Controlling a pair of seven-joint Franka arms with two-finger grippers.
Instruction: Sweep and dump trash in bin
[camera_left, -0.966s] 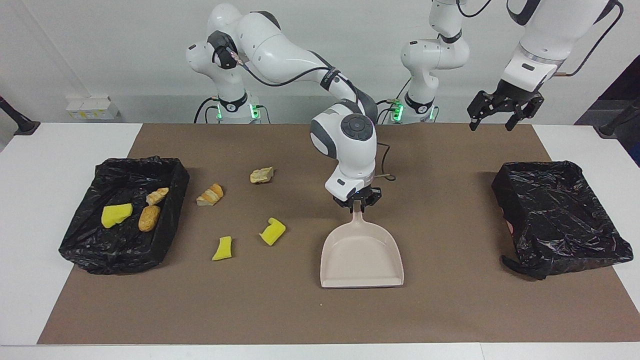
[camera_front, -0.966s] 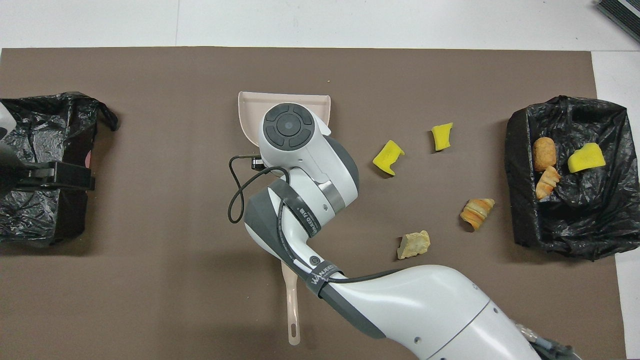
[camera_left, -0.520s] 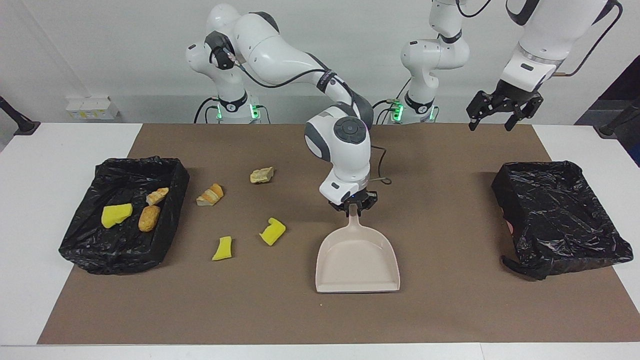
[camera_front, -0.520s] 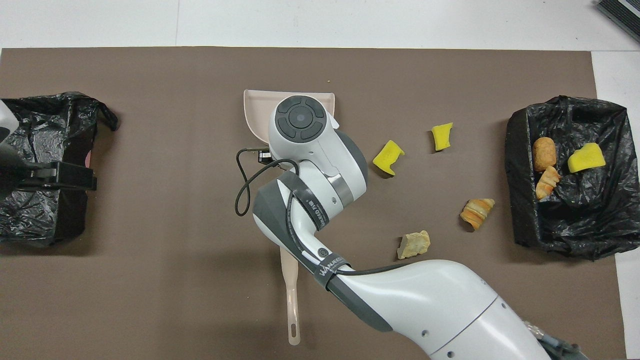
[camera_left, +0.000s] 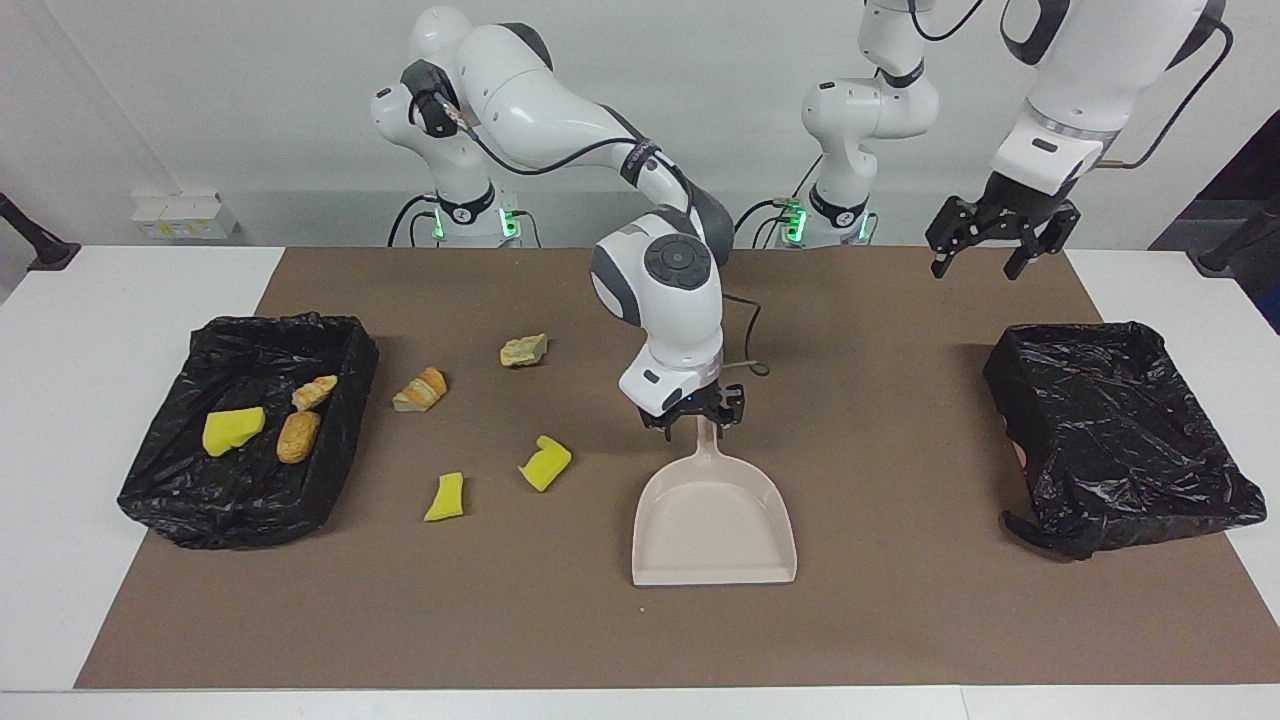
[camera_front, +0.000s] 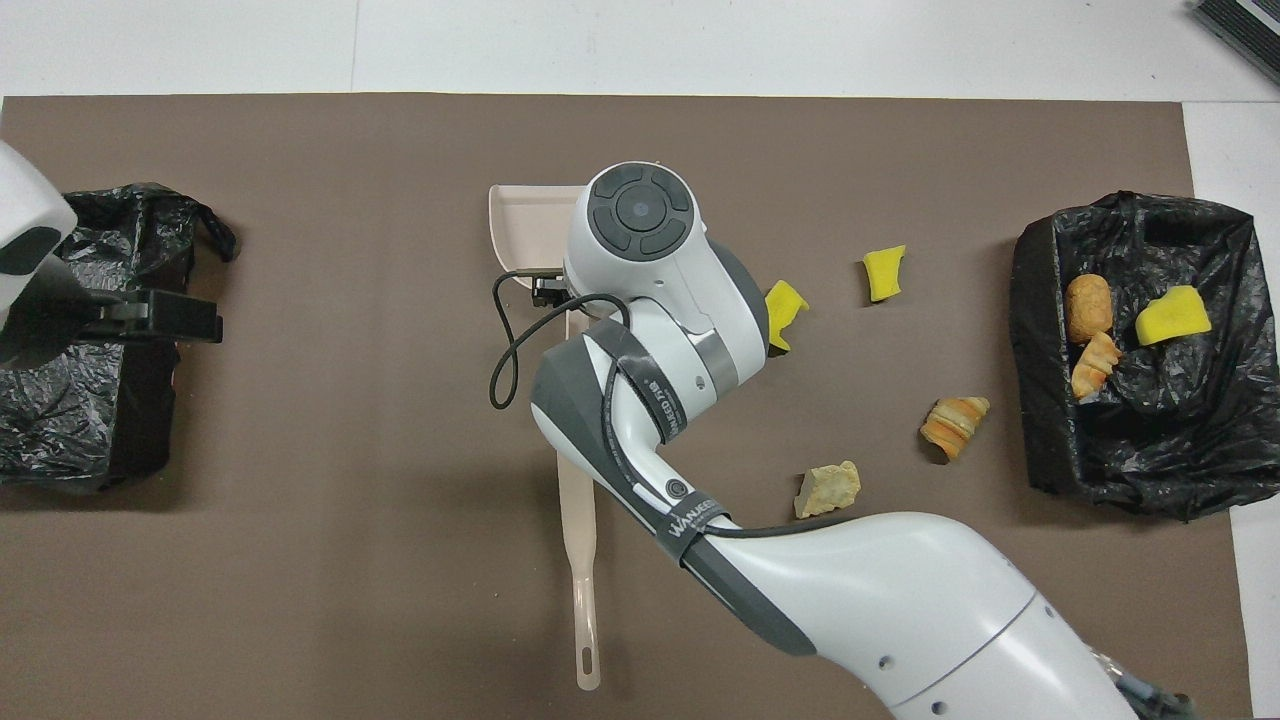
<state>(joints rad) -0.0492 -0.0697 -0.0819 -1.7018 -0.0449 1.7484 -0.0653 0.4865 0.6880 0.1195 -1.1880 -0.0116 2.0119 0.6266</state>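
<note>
Facing view, centre of the frame: the right gripper is opening and has let go of the handle of the beige dustpan, whose pan lies flat on the brown mat with its open edge toward the bottom of the frame. In the overhead view most of the pan is hidden under the right arm's wrist, and only a corner of it and a long beige handle low in the frame show (whether that handle belongs to the pan I cannot tell).

The trash is split. Four scraps lie loose on the mat in the left half of the facing view: a tan chunk, an orange-and-beige piece, a yellow sponge bit just beside the pan, and another yellow bit lower left. Three more sit inside the black-lined bin at the left edge: a yellow piece and two tan ones.

At the upper right of the facing view the left gripper hangs in the air with its fingers spread, holding nothing, above the mat. A second black-lined bin sits at the right edge.
</note>
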